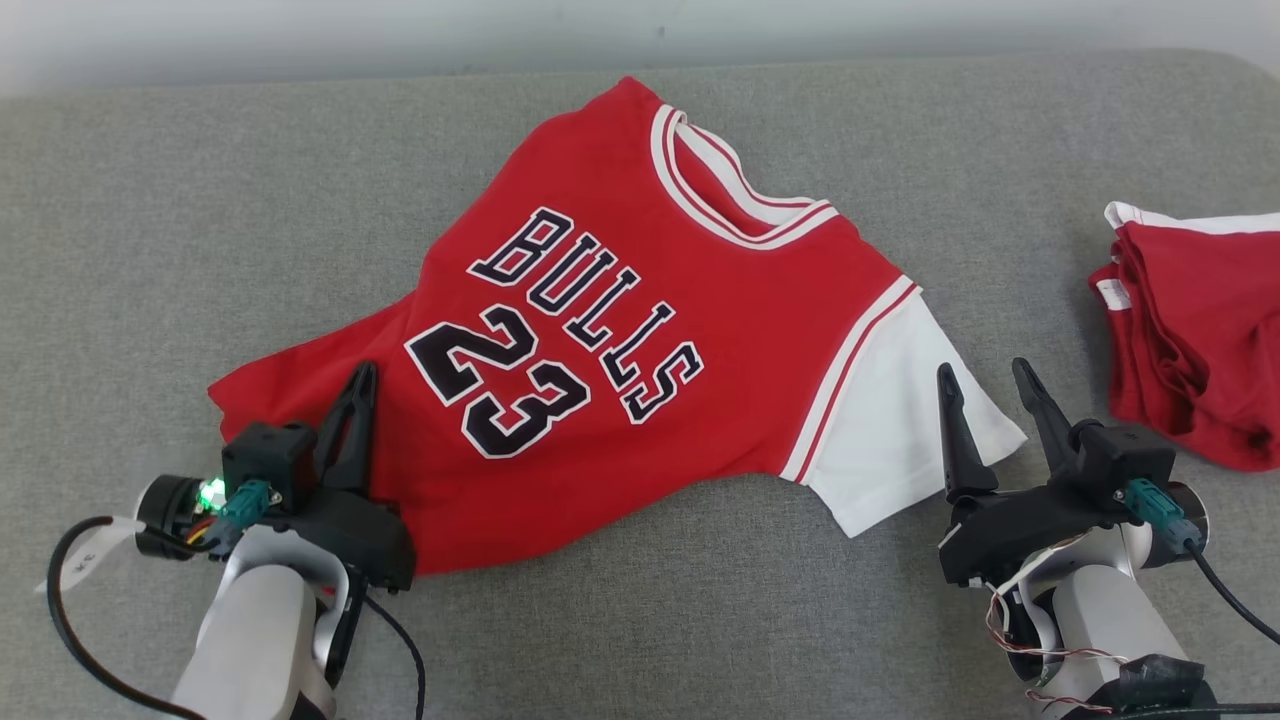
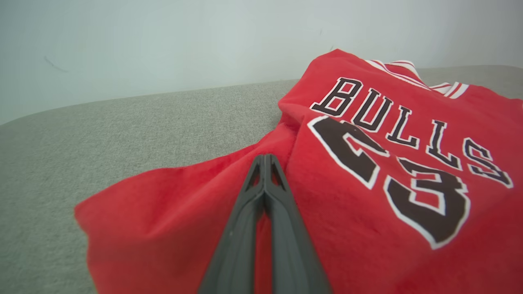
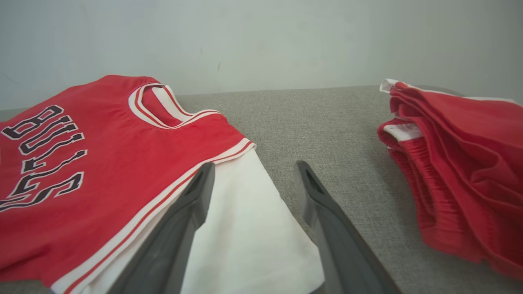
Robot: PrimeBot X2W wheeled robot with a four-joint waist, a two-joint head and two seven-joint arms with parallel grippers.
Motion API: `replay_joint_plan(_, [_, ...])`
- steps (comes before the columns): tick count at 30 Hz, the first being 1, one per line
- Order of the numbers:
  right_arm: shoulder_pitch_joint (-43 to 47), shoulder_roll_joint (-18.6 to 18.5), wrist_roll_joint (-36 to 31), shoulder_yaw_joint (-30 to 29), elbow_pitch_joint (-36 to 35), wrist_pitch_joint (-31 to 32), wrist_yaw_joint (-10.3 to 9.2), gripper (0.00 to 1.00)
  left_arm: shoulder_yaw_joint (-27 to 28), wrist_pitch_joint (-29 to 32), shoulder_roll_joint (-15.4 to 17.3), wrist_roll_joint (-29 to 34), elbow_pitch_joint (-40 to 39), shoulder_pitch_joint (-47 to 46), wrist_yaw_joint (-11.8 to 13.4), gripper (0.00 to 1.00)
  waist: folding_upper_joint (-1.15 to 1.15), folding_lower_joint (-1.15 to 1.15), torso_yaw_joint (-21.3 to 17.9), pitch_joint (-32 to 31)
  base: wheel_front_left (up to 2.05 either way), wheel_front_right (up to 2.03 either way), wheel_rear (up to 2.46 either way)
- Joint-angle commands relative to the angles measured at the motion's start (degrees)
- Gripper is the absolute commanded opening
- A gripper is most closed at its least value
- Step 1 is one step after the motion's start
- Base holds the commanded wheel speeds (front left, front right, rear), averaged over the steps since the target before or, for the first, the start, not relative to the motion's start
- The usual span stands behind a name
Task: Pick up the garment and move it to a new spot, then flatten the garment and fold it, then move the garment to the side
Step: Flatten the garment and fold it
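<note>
**Left jaws together on the jersey hem, right jaws apart at the sleeve**

A red knit jersey [image 1: 760,330] with white trim and the black print "BULLS 23" lies spread, a little crooked, in the middle of the grey fabric-covered counter [image 1: 200,220]. Its collar points to the far edge. The lower left part is wrinkled and partly folded under.

The left gripper [image 1: 362,373] lies on the near left corner of the jersey. Its jaws are pressed together. Whether some cloth is pinched between them cannot be told for sure from the left wrist view.

The right gripper [image 1: 982,368] is at the short white sleeve [image 1: 900,420] on the right side of the jersey. Its jaws stand wide apart, one above the sleeve and the other above the bare counter just beside the sleeve edge.

A crumpled red garment with a white band [image 1: 1200,340] lies well apart at the right edge of the counter.
</note>
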Motion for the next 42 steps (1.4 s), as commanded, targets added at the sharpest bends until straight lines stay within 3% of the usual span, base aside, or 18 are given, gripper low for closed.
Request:
replay_joint_plan(1, [-0.2,0.2,0.2,-0.1,-0.1,0.0,-0.06,1.0,0.1,-0.1,0.4,0.1,-0.4,-0.8,0.1,0.0,0.0,0.0,-0.1,0.4,0.0,0.0,0.0])
replay_joint_plan(10, [0.6,0.5,-0.1,-0.9,0.5,0.0,-0.06,1.0,0.6,-0.1,-0.3,-1.6,-0.2,0.9,-0.5,0.0,0.0,0.0,0.8,0.2,0.0,0.0,0.0])
replay_joint_plan(11, [0.8,0.6,-0.2,-1.0,0.7,0.0,-0.06,1.0,0.6,-0.1,-0.4,-1.6,-0.2,1.0,-0.8,0.2,0.0,0.0,1.0,-0.1,0.0,0.0,0.0])
replay_joint_plan(12, [1.0,0.7,-0.3,-1.1,0.8,0.0,-0.06,1.0,0.6,-0.1,-0.5,-1.9,-0.2,1.1,-1.1,0.91,0.0,0.0,1.2,-0.4,0.0,0.0,0.0])
replay_joint_plan(13, [1.2,0.6,-0.4,-1.3,1.0,0.0,-0.06,1.0,0.5,-0.1,-0.7,-2.6,0.8,1.6,-1.6,1.0,0.0,0.0,1.5,-0.8,0.0,0.0,0.0])
replay_joint_plan(25, [1.9,1.4,-0.7,-0.7,2.2,0.0,-0.06,1.0,-2.1,0.1,-0.1,-4.9,14.7,-1.2,-4.6,1.0,0.0,0.0,2.9,-2.2,0.0,0.0,0.0])
replay_joint_plan(26, [1.8,1.4,-0.6,-0.5,2.2,0.0,-0.06,1.0,-2.5,0.4,0.0,-4.9,15.7,-1.6,-4.7,0.81,0.0,0.0,2.7,-2.1,0.0,0.0,0.0])
replay_joint_plan(27, [1.8,1.4,-0.5,-0.4,2.2,0.0,-0.06,1.0,-3.0,0.5,0.0,-4.9,16.7,-2.0,-4.9,0.51,0.0,0.0,2.6,-2.1,0.0,0.0,0.0])
replay_joint_plan(28, [1.8,1.3,-0.3,-0.4,2.2,0.0,-0.06,1.0,-3.4,0.6,0.0,-4.9,17.5,-2.5,-5.1,0.0,0.0,0.0,2.5,-2.0,0.0,0.0,0.0])
replay_joint_plan(36, [2.2,1.1,-0.1,-1.3,2.3,0.0,-0.06,1.0,-5.2,0.2,0.7,-5.2,18.7,-4.7,-5.3,0.0,0.0,0.0,1.9,-2.0,0.0,0.0,0.0])
replay_joint_plan(42, [1.7,1.7,-0.2,-1.5,2.2,0.0,-0.06,1.0,-3.6,-0.2,2.9,-3.5,4.2,-5.1,-1.7,0.0,0.0,0.0,1.6,-1.2,0.0,0.0,0.0])
